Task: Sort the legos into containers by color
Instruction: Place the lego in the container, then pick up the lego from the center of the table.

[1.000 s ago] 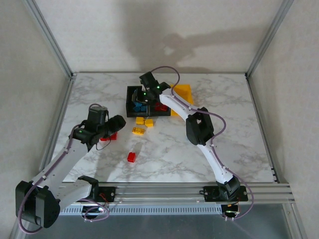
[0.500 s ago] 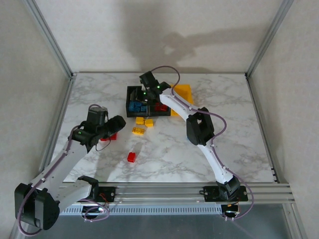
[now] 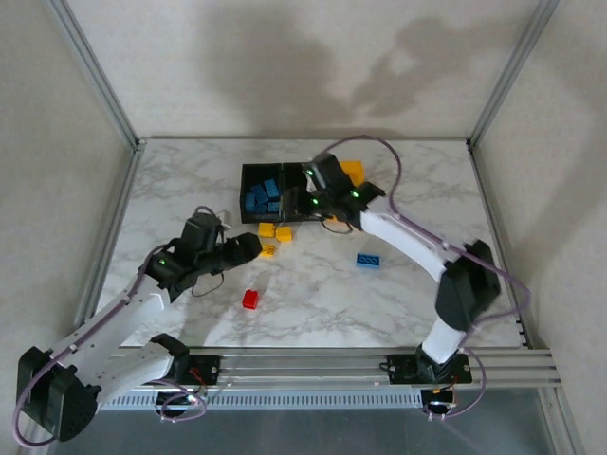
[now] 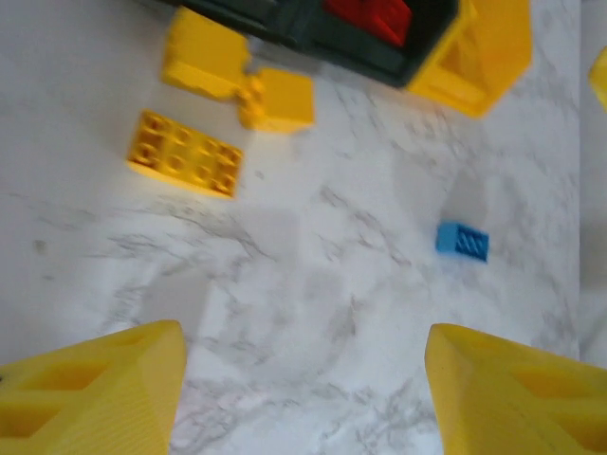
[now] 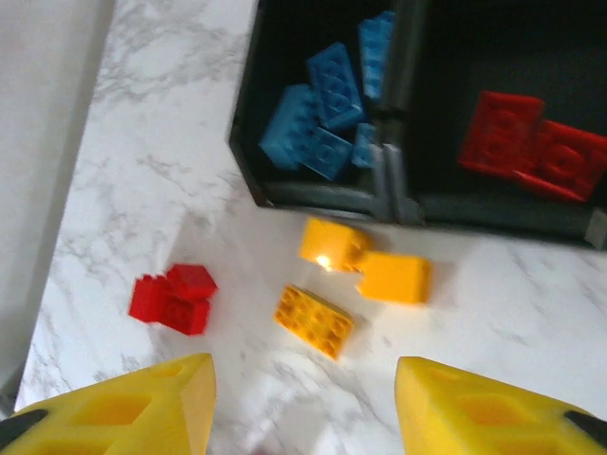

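Observation:
Several blue legos (image 3: 265, 196) lie in the left black container (image 3: 248, 216), and red ones (image 5: 531, 149) in the black container beside it (image 5: 493, 216). The yellow container (image 3: 353, 172) stands to their right. In front of the bins lie three yellow legos (image 3: 275, 231) (image 4: 185, 154). A blue one (image 3: 369, 260) and a red one (image 3: 250, 299) lie further out, and a red pair (image 5: 173, 299) sits to the left. My left gripper (image 3: 248, 248) (image 4: 303, 379) is open and empty, well above the table by the studded yellow lego. My right gripper (image 3: 321, 194) (image 5: 303, 398) hangs open and empty above the bins' front edge.
The marble table (image 3: 190, 180) is walled by metal frame posts (image 3: 95, 76) at the left and right. The right arm's elbow (image 3: 469, 284) stands over the table's right side. Bare marble lies to the far left and far right.
My right gripper has drawn back rightwards from over the blue bin and its jaws have opened. Its arm swung right, uncovering a blue lego. My left gripper moved right toward the yellow legos.

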